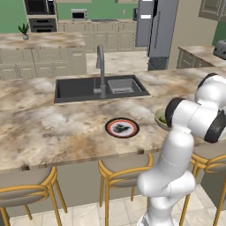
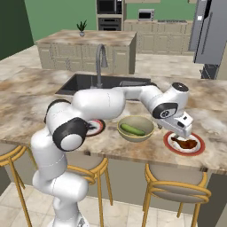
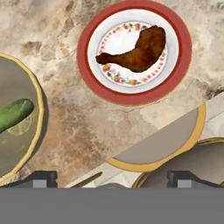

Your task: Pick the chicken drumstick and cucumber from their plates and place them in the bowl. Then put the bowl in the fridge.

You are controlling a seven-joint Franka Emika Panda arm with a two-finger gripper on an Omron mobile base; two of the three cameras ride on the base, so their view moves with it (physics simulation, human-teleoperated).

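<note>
The chicken drumstick [image 3: 138,52] [image 2: 185,142] lies on a red-rimmed plate [image 3: 175,83] [image 2: 199,150] at the right of the counter. My gripper [image 2: 184,133] [image 3: 112,179] hangs open just above that plate's near side, holding nothing. To the plate's left, the cucumber [image 2: 132,129] [image 3: 13,113] lies inside the cream bowl [image 2: 122,131] [image 3: 17,144] [image 1: 160,118]. A second plate [image 1: 108,128] [image 2: 95,127] with a dark centre sits left of the bowl with nothing on it, partly behind my arm. The grey fridge [image 1: 156,28] [image 2: 208,31] stands at the back right.
A dark sink [image 1: 84,88] with a tall faucet [image 1: 101,66] lies behind the plates. Bar stools [image 2: 177,177] [image 3: 162,140] with yellow frames line the counter's near edge. A second counter with a small plant [image 1: 24,31] stands farther back.
</note>
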